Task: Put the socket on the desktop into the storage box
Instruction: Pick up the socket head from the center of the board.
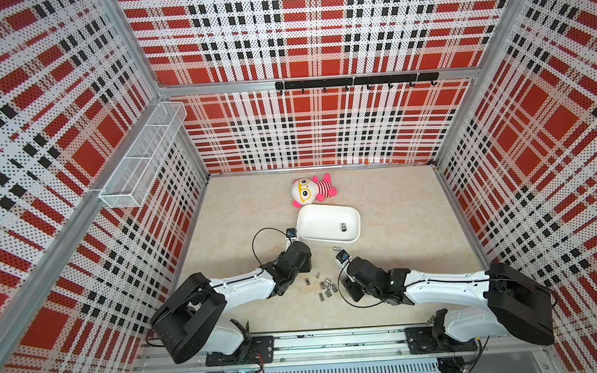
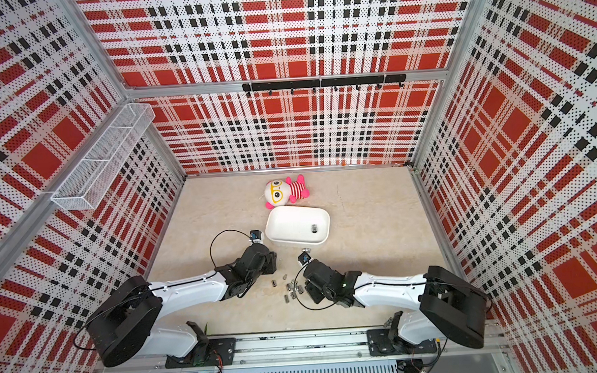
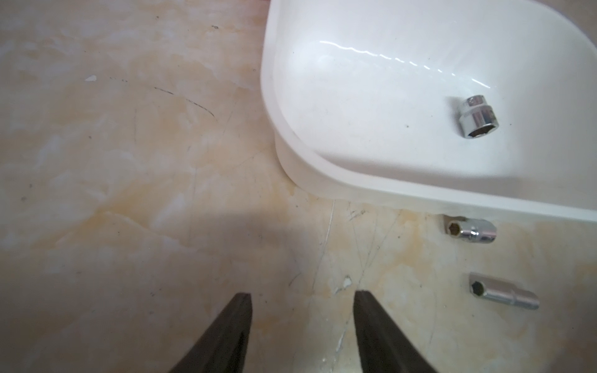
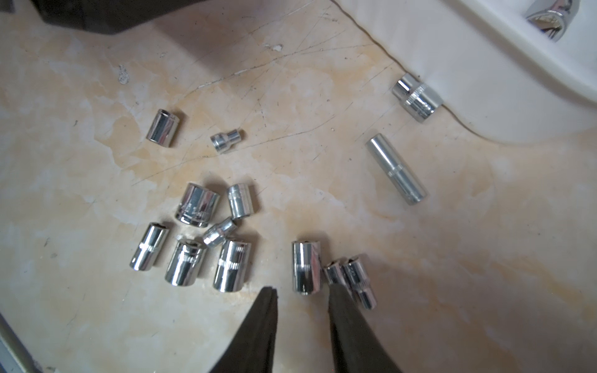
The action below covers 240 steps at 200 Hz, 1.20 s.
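**1. Pincer state.** The right pincer (image 4: 303, 290) has its jaws apart and holds nothing. The left pincer (image 3: 303, 294) is also parted and empty. It sits over bare counter (image 3: 129, 161), near the storage box (image 3: 387, 190).

**2. Location of the work.** One boxed socket (image 3: 478, 116) already lies inside the storage box. The others are on the counter:
- a loose cluster (image 4: 200, 232) near the right pincer;
- a short socket (image 4: 416, 97) against the box's outer wall;
- a long socket (image 4: 396, 168) just beside the short one.

**3. Nearest candidate.** The nearest socket (image 4: 306, 267) is in line with the gap between the right pincer's tips. Its near end is about level with them. You cannot tell whether the tips are down at counter height. A slim pair (image 4: 355, 281) of sockets lies side by side just beside one finger.

**4. Handling.** Expect polished steel: rigid, dense for its size, slick, and likely to roll.
- Take hold across the barrel at mid-length, near the faint band round its middle.
- Check clearance to the slim pair before closing. The finger on that side may catch it.
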Each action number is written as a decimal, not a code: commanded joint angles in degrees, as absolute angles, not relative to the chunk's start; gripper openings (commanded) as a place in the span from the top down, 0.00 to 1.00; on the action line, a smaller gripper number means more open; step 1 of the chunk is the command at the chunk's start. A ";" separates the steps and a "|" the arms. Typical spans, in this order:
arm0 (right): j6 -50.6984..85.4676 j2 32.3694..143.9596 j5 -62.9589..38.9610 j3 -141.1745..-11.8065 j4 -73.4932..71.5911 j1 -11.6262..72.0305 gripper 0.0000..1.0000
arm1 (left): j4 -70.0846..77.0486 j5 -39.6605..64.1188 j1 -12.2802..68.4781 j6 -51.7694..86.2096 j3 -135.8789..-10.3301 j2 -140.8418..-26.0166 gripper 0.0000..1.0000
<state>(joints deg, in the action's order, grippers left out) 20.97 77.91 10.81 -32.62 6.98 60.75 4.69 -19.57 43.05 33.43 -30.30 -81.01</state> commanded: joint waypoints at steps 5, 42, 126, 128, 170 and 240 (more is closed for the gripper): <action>20.30 79.98 12.91 -34.55 6.82 60.92 0.67 | 5.98 -18.11 42.68 33.80 -30.60 -81.39 0.43; 19.99 81.90 12.51 -35.33 6.85 60.32 0.69 | 6.05 -17.97 42.70 33.75 -30.67 -81.39 0.44; 19.76 85.94 12.14 -36.65 6.77 60.27 0.72 | 6.15 -17.41 42.67 33.57 -30.94 -81.74 0.44; 19.84 86.02 12.13 -36.65 6.72 60.33 0.72 | 6.15 -17.40 42.68 33.64 -30.94 -81.74 0.44; 19.84 87.18 10.55 -37.05 6.86 60.26 0.72 | 6.16 -17.40 42.71 33.60 -31.03 -81.74 0.44; 19.95 87.77 10.72 -37.53 7.36 60.29 0.80 | 6.15 -17.69 42.69 33.53 -31.07 -81.57 0.44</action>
<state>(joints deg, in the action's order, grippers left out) 20.29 87.22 10.76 -36.47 6.96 60.58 5.17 -17.91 43.05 33.43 -30.30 -81.28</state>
